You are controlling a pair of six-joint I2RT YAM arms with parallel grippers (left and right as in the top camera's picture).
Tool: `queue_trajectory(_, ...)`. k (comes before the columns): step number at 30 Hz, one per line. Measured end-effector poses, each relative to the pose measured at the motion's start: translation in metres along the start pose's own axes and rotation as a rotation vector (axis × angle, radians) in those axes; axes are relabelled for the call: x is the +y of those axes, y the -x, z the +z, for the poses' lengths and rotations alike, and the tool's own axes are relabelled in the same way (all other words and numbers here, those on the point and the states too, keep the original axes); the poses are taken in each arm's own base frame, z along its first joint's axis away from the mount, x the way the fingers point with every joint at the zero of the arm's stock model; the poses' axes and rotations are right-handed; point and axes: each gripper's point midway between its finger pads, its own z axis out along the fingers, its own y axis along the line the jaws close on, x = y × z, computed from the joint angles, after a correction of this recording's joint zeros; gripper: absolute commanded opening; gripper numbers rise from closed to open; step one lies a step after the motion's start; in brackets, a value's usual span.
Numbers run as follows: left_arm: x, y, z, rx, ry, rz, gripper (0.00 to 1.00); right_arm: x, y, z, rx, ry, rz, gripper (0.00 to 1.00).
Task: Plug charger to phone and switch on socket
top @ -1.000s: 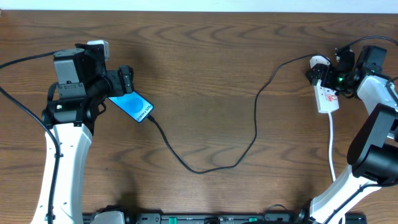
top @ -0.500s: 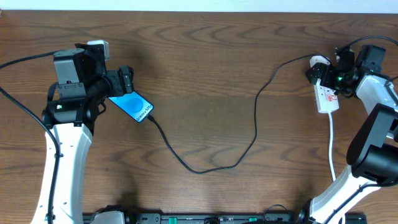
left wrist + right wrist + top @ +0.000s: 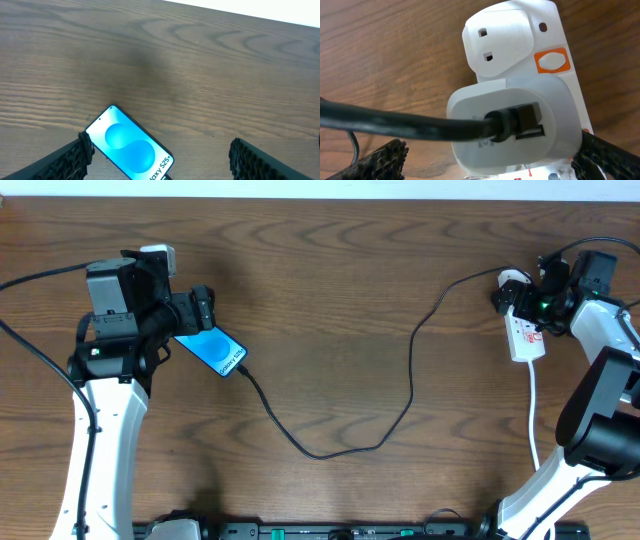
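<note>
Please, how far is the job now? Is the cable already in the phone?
Looks done: the charger reaches the phone at its lower end, apparently plugged in. In hand: the open right gripper hovers at the socket. Remaining: pressing its switch; whether it is on, I cannot tell.

Phone [image 3: 131, 149], left wrist view: black print at the lower right of the blue screen reads "axy S25+"; the leading letters are cut off by the picture's edge. Overhead view: the same print reads "Galaxy S25+". Power strip [image 3: 524, 338]: red markings, illegible. White plug [image 3: 512, 107]: dark print behind the black cable [image 3: 395, 125], unreadable.
</note>
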Motion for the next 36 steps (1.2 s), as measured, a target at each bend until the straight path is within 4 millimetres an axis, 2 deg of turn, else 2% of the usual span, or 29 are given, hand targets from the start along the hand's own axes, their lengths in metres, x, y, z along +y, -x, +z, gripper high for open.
queue_trajectory(19, 0.0, 0.0, 0.0, 0.0, 0.0, 0.0, 0.88, 0.001, -0.004, -0.002, 0.015, -0.003, 0.028, 0.99)
queue_trajectory(28, 0.0, 0.0, 0.0, 0.0, 0.0, 0.0, 0.88, 0.002, -0.005, -0.001, 0.021, -0.074, 0.068, 0.99)
queue_trajectory(33, 0.0, 0.0, 0.0, 0.0, 0.0, 0.0, 0.88, 0.022, -0.021, -0.003, 0.072, -0.07, 0.084, 0.99)
queue_trajectory(36, 0.0, 0.0, 0.0, 0.0, 0.0, 0.0, 0.88, 0.025, -0.03, -0.009, 0.101, -0.091, 0.092, 0.99)
